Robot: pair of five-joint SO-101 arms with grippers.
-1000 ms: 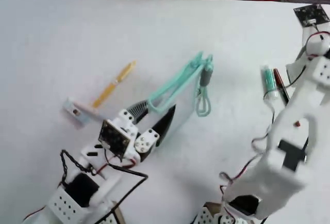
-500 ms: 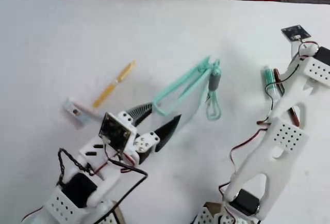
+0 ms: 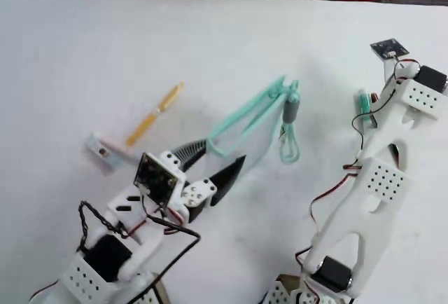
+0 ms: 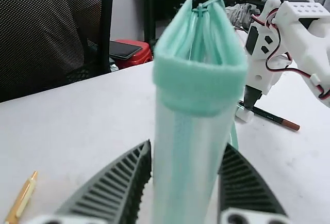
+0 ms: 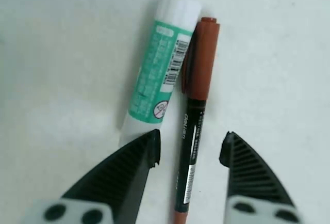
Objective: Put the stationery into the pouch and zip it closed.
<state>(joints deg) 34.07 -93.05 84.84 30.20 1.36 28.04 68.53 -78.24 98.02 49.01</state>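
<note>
Pouch in left tool, pen under right

Clamped across the near end of the mint pouch by the left tool, one ribbed finger pressed to each side. Standing on its lower edge on the white counter, zip unfastened, both edges parted in a narrow slit along the top. At the far end, a grey pull, with a mint loop trailing onto the counter.

Well off to the right, over two pieces of stationery: the right tool, fingers spread wide and gripping nothing. Between them, a brown pen. Just beside it, parallel and seemingly touching, a green-and-white glue stick, its lower end next to one fingertip. Contact between fingertips and either item: cannot tell.

Left of the pouch and apart from it, a yellow pen lying slantwise, and near its lower end a small pale block. All four loose items outside the pouch.
</note>
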